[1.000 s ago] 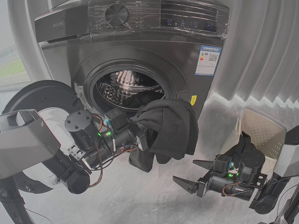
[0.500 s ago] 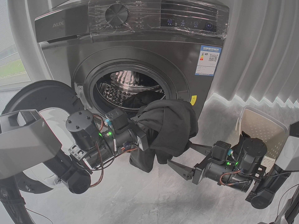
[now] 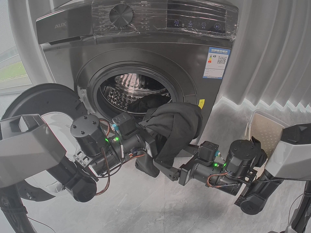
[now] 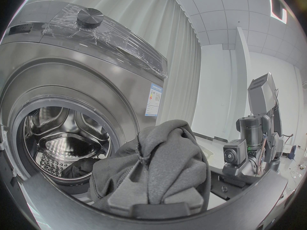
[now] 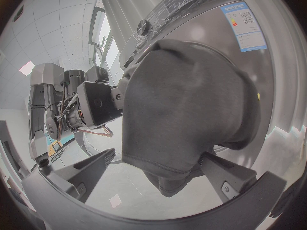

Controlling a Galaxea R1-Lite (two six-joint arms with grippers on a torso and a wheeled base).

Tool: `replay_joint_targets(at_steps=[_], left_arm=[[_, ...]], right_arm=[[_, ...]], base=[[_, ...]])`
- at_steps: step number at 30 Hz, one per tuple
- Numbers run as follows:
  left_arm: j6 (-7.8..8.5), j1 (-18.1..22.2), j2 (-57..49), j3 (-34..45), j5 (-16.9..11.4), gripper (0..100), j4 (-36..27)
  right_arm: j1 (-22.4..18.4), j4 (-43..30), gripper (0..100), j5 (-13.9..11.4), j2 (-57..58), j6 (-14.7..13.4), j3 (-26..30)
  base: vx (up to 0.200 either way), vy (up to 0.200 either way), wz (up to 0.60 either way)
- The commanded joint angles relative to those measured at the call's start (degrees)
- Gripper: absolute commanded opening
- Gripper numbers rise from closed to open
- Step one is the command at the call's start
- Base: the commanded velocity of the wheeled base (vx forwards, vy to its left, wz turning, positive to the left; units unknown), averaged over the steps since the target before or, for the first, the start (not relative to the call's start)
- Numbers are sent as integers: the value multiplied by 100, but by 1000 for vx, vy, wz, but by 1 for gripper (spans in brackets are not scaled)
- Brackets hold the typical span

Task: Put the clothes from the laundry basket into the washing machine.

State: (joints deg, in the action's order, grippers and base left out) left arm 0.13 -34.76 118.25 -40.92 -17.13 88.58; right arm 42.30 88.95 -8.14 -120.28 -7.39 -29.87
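Right gripper [image 3: 173,156] I've swung in under the dark garment [image 3: 176,123], spread wide astride it | left gripper [image 3: 151,137] pinches that garment | hanging before washing machine [image 3: 129,52] opening

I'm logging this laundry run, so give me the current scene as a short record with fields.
washing machine: door swung open on the robot's left
drum: dark clothing lying inside
dark garment: bunched in front of the opening, lower part hanging
left gripper: shut on dark garment
right gripper: open, fingers either side of the hanging part
laundry basket: on the floor to the right, a dark item inside, partly hidden
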Motion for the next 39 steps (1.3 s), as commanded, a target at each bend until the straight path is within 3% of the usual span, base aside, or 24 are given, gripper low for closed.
replay_joint_targets(at_steps=[1,6,16,17,33,34,39], left_arm=[[4,-75,76,-12,8,0,2],[-5,-216,181,-118,166,0,2],[-13,-260,216,-179,166,0,2],[-5,-260,216,-179,166,0,2],[-145,-207,172,-74,350,0,2],[-145,-207,172,-47,350,100,2],[-136,-216,119,32,350,100,2]], right_arm=[[85,-1,100,-12,-188,-8,-151],[94,8,100,-82,-452,-8,-344],[85,17,100,-12,-883,-52,-916],[77,17,0,23,-883,-61,-951],[-3,17,0,252,-716,-149,-828],[6,17,0,252,-698,-149,-828],[-29,8,0,269,-575,-158,-766]], base=[[0,0,0],[0,0,0],[0,0,0],[0,0,0],[0,0,0],[0,0,0],[0,0,0]])
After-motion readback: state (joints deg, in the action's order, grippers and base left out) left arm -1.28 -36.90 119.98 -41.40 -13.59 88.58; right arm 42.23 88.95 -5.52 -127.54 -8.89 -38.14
